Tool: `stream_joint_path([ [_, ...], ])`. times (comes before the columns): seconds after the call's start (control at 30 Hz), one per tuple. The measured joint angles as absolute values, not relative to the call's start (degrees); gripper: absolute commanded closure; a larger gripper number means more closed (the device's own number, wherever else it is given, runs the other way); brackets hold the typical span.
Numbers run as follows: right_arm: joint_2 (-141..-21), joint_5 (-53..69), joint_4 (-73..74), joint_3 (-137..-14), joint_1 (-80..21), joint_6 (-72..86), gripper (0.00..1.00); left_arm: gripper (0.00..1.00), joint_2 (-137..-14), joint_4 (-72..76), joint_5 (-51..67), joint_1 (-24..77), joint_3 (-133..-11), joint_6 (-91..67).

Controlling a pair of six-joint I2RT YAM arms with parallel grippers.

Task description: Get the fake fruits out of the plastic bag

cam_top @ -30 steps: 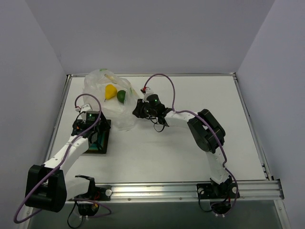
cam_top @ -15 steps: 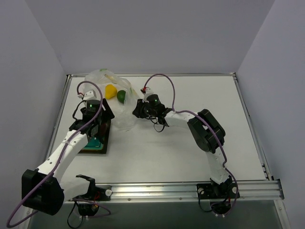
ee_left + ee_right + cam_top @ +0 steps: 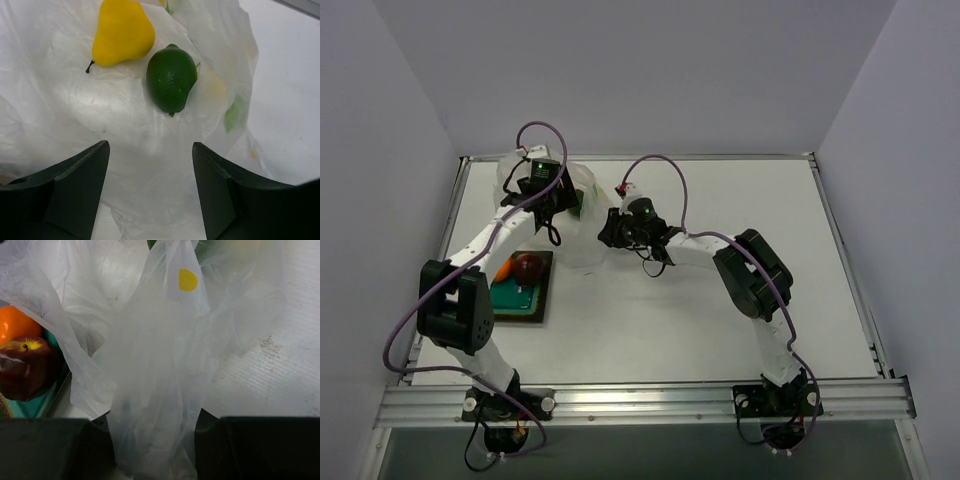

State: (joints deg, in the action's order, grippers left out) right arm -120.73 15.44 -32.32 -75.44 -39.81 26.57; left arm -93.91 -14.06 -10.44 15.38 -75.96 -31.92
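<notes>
**Two fruits out, two left in the bag**

About half the job looks done. A dark red apple (image 3: 528, 266) and an orange fruit (image 3: 505, 270) sit touching each other on the green tray (image 3: 520, 302), which lies on the desk (image 3: 720, 200) just beside the near left edge of the plastic bag (image 3: 582, 245). The right wrist view shows the same pair on the tray, clear of the plastic.

Two fruits remain. In the left wrist view a yellow pear (image 3: 122, 32) and a green fruit (image 3: 171, 79) lie near each other on the crumpled plastic at the far left of the desk. They show sharply, with no film over them, so the bag's mouth seems to be open above them. I cannot tell whether they touch.

The left jaws stand wide with nothing between them. They hover above the bag, pointing towards the green fruit, which is the nearer of the two. The arm hides both fruits from the top camera, apart from a sliver of green.

The right jaws are closed narrow on a bunched fold of the bag at its right side, apparently to pin it in place.

What is left, as I judge it, is to pick up the green fruit, then the pear, and set each on the tray, which has bare space.
</notes>
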Motion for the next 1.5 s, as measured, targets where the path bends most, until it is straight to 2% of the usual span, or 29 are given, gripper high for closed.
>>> stream_joint_path([
  [0.27, -120.7, 15.4, -32.3, -75.4, -39.8, 26.6, 0.82, 0.37, -103.4, -10.3, -6.7, 13.6, -78.1, -37.9],
  [0.43, -120.5, 15.4, -32.3, -75.4, -39.8, 26.6, 0.82, 0.29, -107.6, -5.9, -4.9, 13.1, -79.2, -42.5],
  [0.83, -120.5, 15.4, -32.3, -75.4, -39.7, 26.6, 0.82, 0.28, -113.9, 0.3, -4.5, 12.2, -80.4, -47.0],
  [0.97, -120.5, 15.4, -32.3, -75.4, -39.7, 26.6, 0.82, 0.21, -114.0, 2.4, -4.7, 11.9, -80.4, -47.2],
  [1.07, -120.5, 15.4, -32.3, -75.4, -39.7, 26.6, 0.82, 0.21, -115.0, 3.4, -4.7, 11.9, -80.7, -47.4],
  [1.3, -120.5, 15.4, -32.3, -75.4, -39.7, 26.6, 0.82, 0.39, -118.5, 4.5, -4.5, 11.9, -80.9, -48.3],
  [1.5, -120.5, 15.4, -32.3, -75.4, -39.7, 26.6, 0.82, 0.43, -118.5, 5.4, -4.6, 11.9, -80.9, -48.4],
])
